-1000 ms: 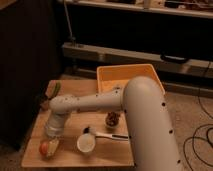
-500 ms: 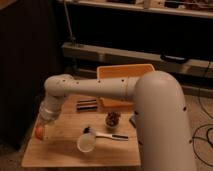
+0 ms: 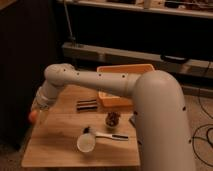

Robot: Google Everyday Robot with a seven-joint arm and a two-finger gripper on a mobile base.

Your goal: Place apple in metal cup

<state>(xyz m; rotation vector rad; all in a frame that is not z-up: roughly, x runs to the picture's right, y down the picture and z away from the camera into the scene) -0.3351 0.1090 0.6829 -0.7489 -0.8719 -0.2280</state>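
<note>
The red-orange apple (image 3: 32,116) hangs at the table's left edge, above the wooden top. My gripper (image 3: 38,113) sits at the end of the white arm (image 3: 95,80) and is shut on the apple, covering most of it. A small dark shape (image 3: 132,120) against the arm, just right of the glass, looks like the metal cup. It is half hidden and too dim for me to be sure. The gripper is far to the left of it.
On the wooden table (image 3: 60,142) a white round cup (image 3: 86,143) lies near the front beside a dark-headed, white-handled utensil (image 3: 107,135). A glass with dark contents (image 3: 112,120) stands mid-table. A dark flat bar (image 3: 86,104) and a yellow bin (image 3: 125,82) sit farther back.
The gripper has risen from the table's front left corner with the apple in it and moved back and left, out past the table's left edge.
</note>
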